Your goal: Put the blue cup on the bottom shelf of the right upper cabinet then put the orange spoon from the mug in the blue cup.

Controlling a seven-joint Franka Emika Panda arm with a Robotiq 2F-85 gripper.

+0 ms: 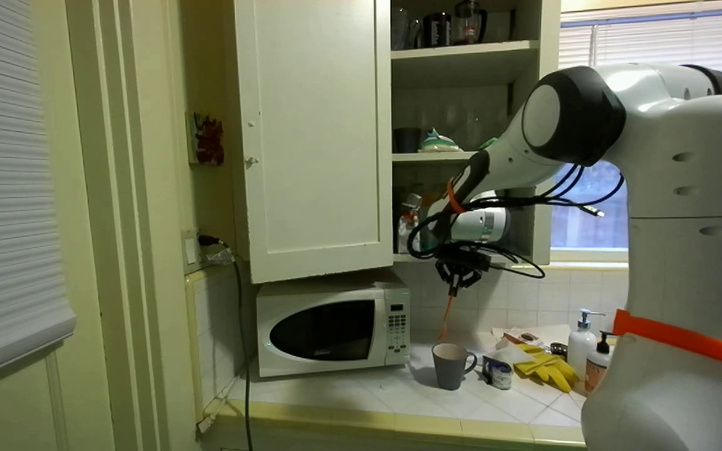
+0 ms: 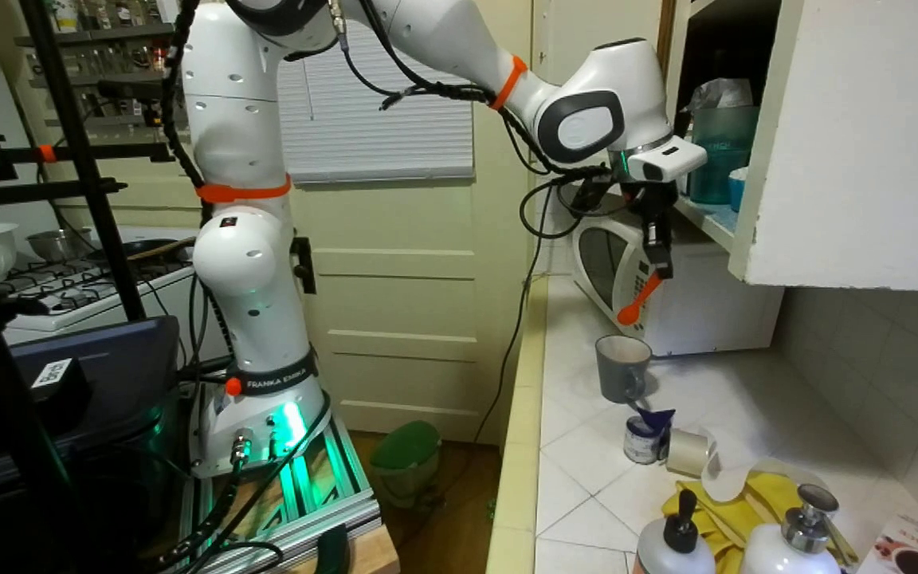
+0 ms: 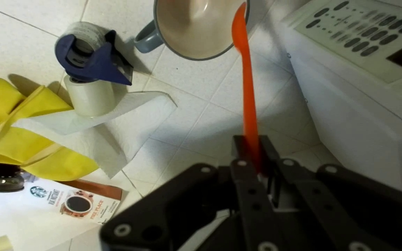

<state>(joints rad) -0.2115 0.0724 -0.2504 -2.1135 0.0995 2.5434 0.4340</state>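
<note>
"Two black fingertips (image 3: 238, 148) sit close together, with the orange spoon (image 3: 248, 87) pinched between them. The gripper (image 3: 254, 150) has it by the handle."

"Is the spoon in the mug (image 2: 621, 371)?"

"No. From the wrist view, its round end looks like it pokes over the mug's rim. But both exterior views show air between them. The spoon hangs tilted, just above the mug."

"And where is the blue cup (image 2: 720, 151)?"

"Look in an exterior view. It stands upright on the bottom shelf (image 2: 706, 223) of the right upper cabinet (image 1: 549, 37), next to a small blue thing (image 2: 737, 189) that is partly hidden. The wrist view looks down, so it misses the cup. In an exterior view, the robot arm (image 1: 693, 169) blocks part of that shelf."

"What does the wrist view show best?"

"The inside of the mug, which is creamy. Also the coffee box (image 3: 82, 205), with its picture of a dark drink, and the buttons on the microwave (image 3: 358, 90)."

"A green bin (image 2: 406, 464) shows only in an exterior view."
</note>
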